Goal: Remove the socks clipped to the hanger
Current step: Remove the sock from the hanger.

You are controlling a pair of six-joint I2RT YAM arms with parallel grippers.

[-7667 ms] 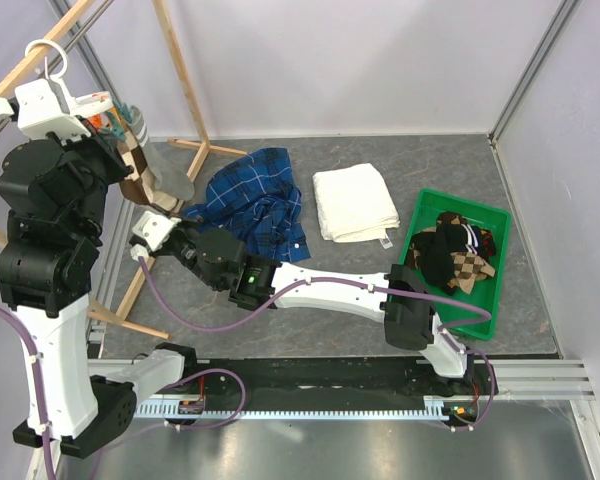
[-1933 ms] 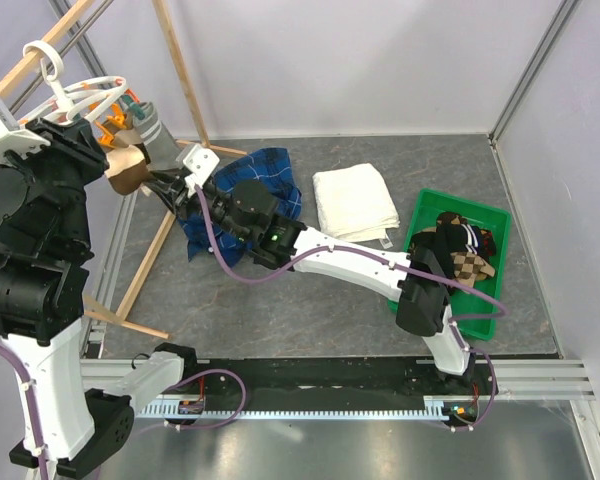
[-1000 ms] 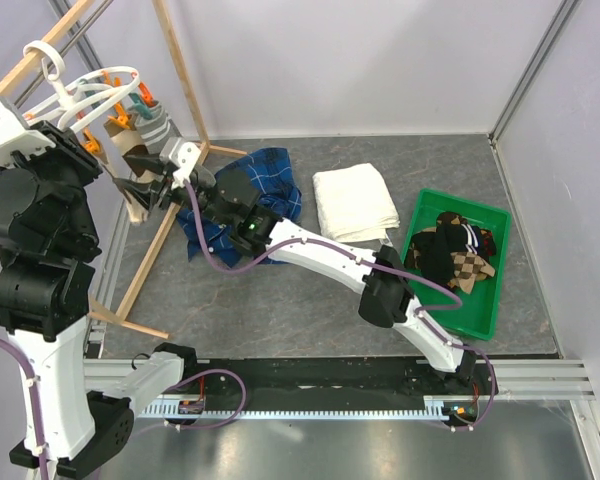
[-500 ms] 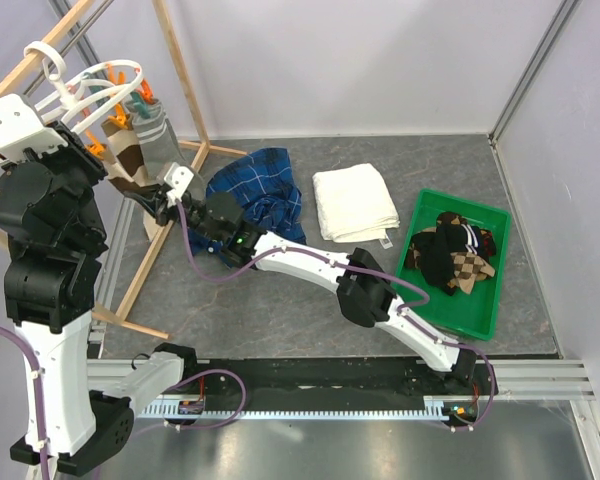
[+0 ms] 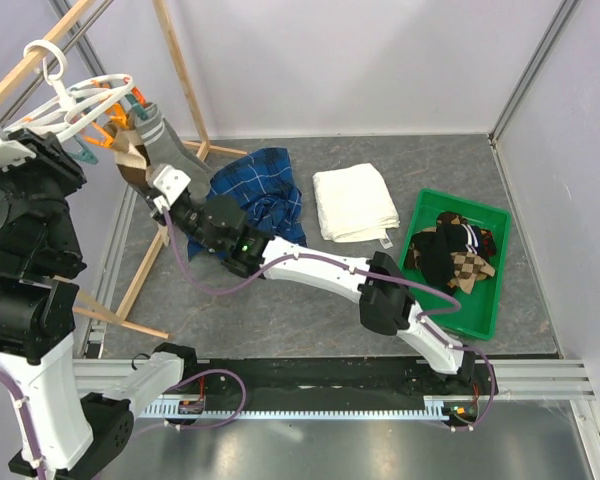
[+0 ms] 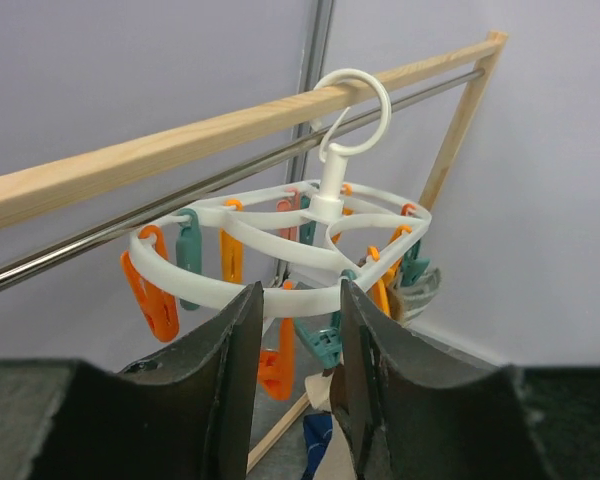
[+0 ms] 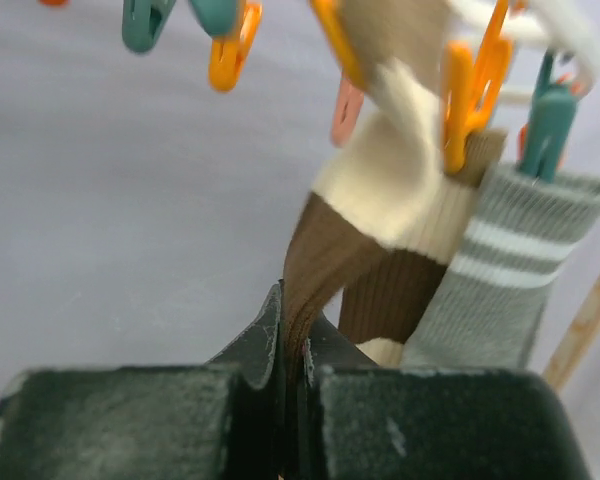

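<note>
Okay, right gripper (image 7: 292,345) pinched tight on the lower end of a brown-and-cream ribbed sock (image 7: 380,210). It hangs from the white round plastic hanger (image 6: 327,207) by an orange peg (image 7: 465,95). Grey striped sock (image 7: 500,265) touching at 3 o'clock, wooden rack pole (image 7: 585,320) just beyond. Left gripper (image 6: 298,310) jaws apart at the hanger's near rim.

Bright, even, diffuse light; shadows on the grey surface (image 5: 310,320) are faint. The overhead view is sharp. Right wrist view: the right claw (image 7: 293,330) is dark and blurred, pegs (image 7: 230,45) above it are smeared, and the sock (image 7: 320,260) just above it is clearer. Left wrist view: the hanger (image 6: 329,205) beyond the left claw (image 6: 298,300) is sharp, while the fingers (image 6: 225,380) are dark and soft-edged.
</note>
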